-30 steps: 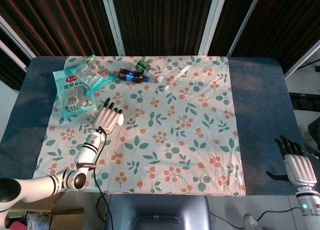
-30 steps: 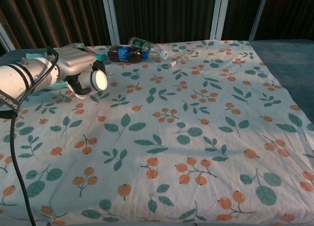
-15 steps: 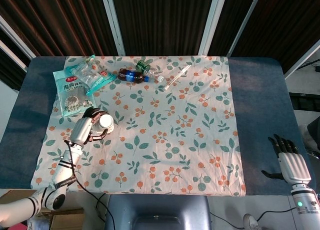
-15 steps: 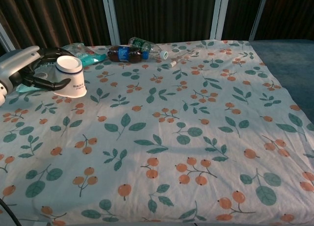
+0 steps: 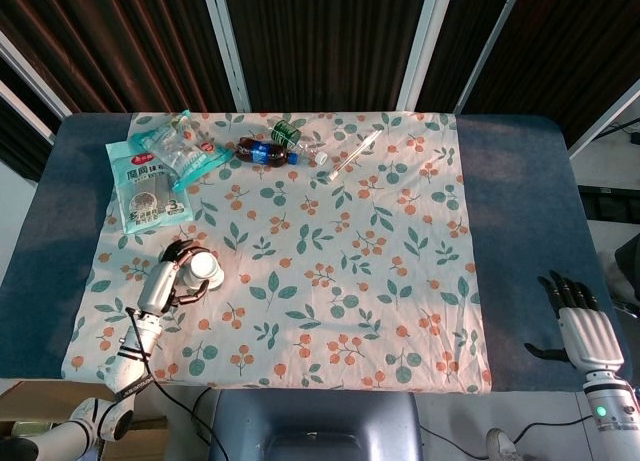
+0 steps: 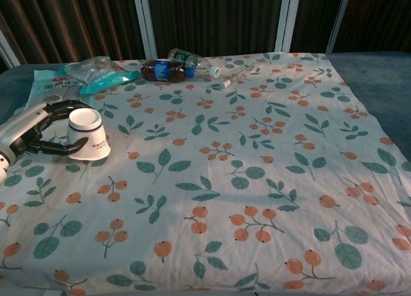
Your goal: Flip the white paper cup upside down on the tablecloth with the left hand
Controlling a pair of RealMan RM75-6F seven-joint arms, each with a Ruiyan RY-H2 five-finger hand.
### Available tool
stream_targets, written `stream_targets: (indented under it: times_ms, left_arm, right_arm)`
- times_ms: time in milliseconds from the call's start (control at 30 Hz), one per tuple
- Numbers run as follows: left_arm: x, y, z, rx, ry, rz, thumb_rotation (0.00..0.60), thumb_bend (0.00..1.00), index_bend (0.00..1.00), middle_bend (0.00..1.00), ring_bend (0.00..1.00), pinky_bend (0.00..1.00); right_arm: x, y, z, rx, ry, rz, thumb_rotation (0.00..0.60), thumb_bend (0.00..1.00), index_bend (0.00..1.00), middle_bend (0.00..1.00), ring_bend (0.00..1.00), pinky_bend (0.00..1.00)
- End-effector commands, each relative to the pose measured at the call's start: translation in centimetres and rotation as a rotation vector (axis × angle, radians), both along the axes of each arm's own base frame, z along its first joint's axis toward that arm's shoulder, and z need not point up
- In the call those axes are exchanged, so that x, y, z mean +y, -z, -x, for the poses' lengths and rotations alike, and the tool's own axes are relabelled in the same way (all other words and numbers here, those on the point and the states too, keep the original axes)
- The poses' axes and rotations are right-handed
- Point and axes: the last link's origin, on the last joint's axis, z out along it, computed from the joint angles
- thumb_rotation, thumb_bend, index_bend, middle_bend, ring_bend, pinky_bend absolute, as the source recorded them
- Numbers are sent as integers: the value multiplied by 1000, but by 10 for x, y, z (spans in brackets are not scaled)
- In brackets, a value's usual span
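The cup (image 6: 87, 134) is upside down at the tablecloth (image 6: 257, 180), wide rim down and base up, at the near left of the cloth. The left hand (image 6: 32, 130) lies just beside it on the left, its fingers (image 6: 54, 148) curled around the cup's sides; whether they press on the cup or sit slightly off it cannot be told. In the head view the same hand (image 5: 165, 279) shows with the cup (image 5: 205, 270) at its fingertips. The right hand (image 5: 585, 331) hangs well apart at the near right, off the cloth, beside the table's edge, fingers spread and holding nothing. Along the far left of the cloth lie two flat packets (image 5: 150, 186), and right of them a cola bottle (image 5: 262, 152) on its side, touching a green bottle (image 5: 290, 136).
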Motion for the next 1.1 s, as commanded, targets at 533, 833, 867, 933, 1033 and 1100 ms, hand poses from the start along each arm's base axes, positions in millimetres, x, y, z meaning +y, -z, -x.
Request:
stream_targets:
  times_ms: [533,833,867,933,1033,1100]
  left_arm:
    - [-8,-31,1,82,86,20,600,362,0,0,0,0]
    - [-67,-145,19,757,-22,-70,600,356,0,0,0,0]
    - [-77,-151,19,770,-55,-78,600,357,0,0,0,0]
    - [-94,-161,23,777,-103,-119,600,356,0,0,0,0]
    - [-120,-168,42,873,-133,-207,600,355,0,0,0,0]
    - [-136,-168,57,887,-164,-222,600,355,0,0,0,0]
  right_arm:
    - [0,-1,-2,-2,-8,4,545,0,0,0,0,0]
    - [2,0,-3,8,-18,58,544,0,0,0,0,0]
    - [4,2,-4,7,-22,61,544,0,0,0,0,0]
    - [7,4,-4,6,-30,66,544,0,0,0,0,0]
    - [11,6,-6,-5,-65,93,545,0,0,0,0,0]
    - [14,7,-5,-3,-76,104,545,0,0,0,0,0]
